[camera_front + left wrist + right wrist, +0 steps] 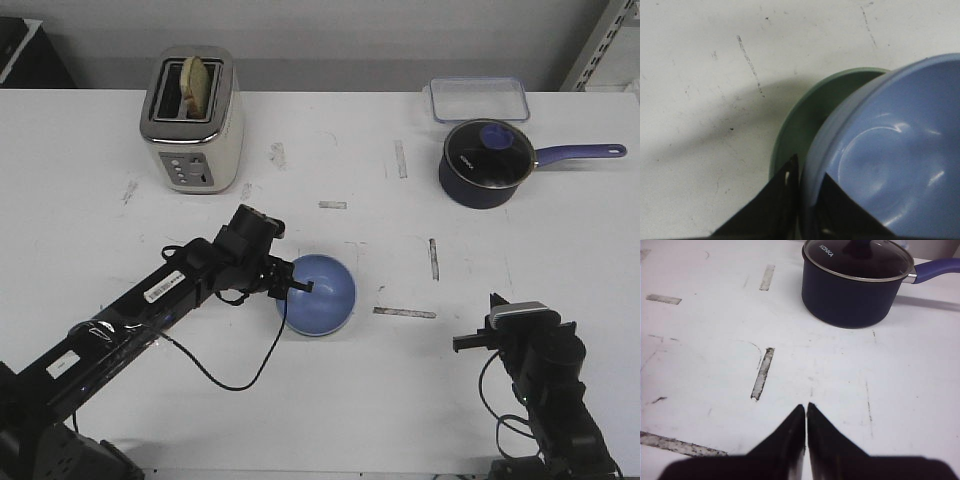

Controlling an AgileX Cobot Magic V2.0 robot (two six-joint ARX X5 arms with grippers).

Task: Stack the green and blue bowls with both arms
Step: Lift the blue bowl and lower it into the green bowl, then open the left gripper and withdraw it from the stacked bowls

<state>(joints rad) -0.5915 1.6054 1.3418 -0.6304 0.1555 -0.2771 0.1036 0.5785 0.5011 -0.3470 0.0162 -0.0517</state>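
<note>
Your periwinkle blue matte bowl sits near the middle of the white table, with its open side facing up. In the left wrist view the blue bowl rests inside the pale mint green bowl, whose rim shows as a crescent beside and behind it; from the front camera the green bowl is hidden beneath the blue one. Your left gripper has its jaws closed on the blue bowl's rim, one black finger outside the wall and the other inside.

Your right gripper is well apart from the bowls, low over bare table at the near right, with its two pointed fingers pressed together and nothing between them.

Farther back on the right you have a dark blue saucepan with a glass lid and long handle, and just behind it a clear rectangular plastic container. At the back left stands a cream and silver toaster with bread in its slot.
</note>
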